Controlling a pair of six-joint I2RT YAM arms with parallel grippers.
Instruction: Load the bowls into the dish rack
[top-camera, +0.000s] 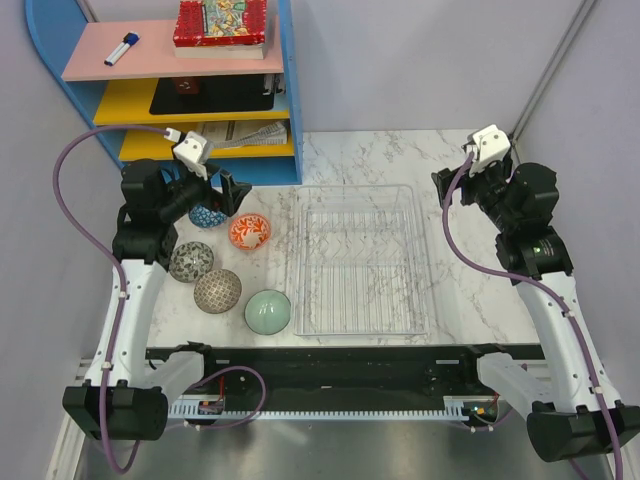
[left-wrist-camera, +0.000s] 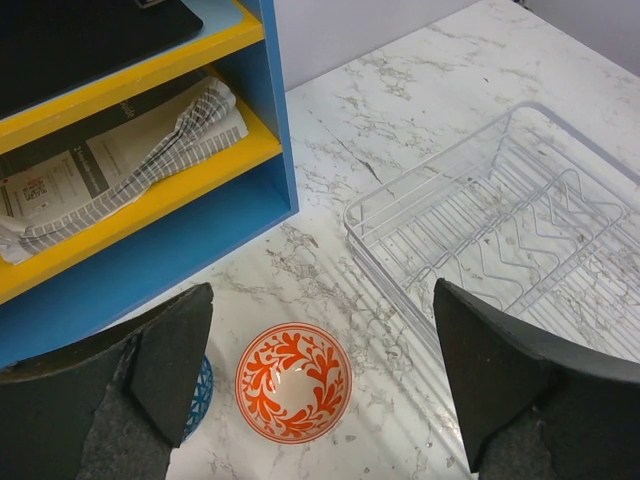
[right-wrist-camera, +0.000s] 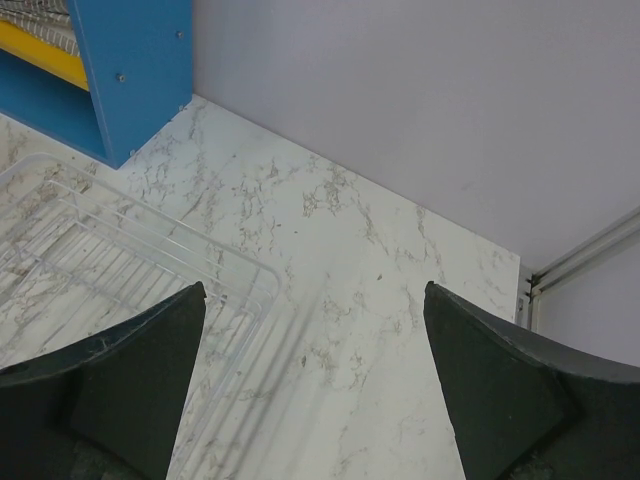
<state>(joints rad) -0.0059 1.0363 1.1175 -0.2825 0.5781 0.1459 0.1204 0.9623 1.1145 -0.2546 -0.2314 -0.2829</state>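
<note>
The clear dish rack lies empty mid-table; it also shows in the left wrist view and the right wrist view. Left of it stand the orange-red floral bowl, upright, the blue patterned bowl partly under my left gripper, and the grey speckled bowl, brown lattice bowl and pale green bowl, upright. My left gripper is open above the orange bowl. My right gripper is open and empty over bare table right of the rack.
A blue shelf unit with pink and yellow shelves stands at the back left, holding a book, a marker and folded papers. Grey walls close the back and sides. A metal rail runs at the back right corner.
</note>
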